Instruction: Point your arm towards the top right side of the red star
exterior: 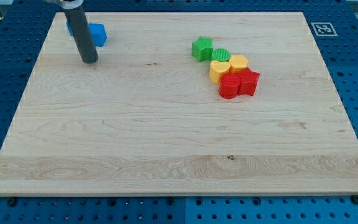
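The red star (249, 81) sits right of centre on the far half of the desk (166, 143), at the near right end of a tight cluster. Its left side touches a red block (230, 86) of rounded shape, and just beyond it lies a yellow block (238, 63), also touching or very nearly so. A yellow heart (219, 70) sits to the left of that, then a green round block (220, 55) and a green star (202, 48) at the far left end of the group.

My tip (89, 60) stands well apart from all this, at the far left of the desk, just in front of a blue block (96, 33). There is no pincer on this rig, only the rod, so nothing opens or closes.

I judge the approach is barely begun. The next move calls for a long sweep rightward, passing beyond the green and yellow pieces, then settling at the star's far right corner without nudging it.

The blocks look like ridged moulded plastic; the desk is pale, smooth grained wood on a blue perforated base.
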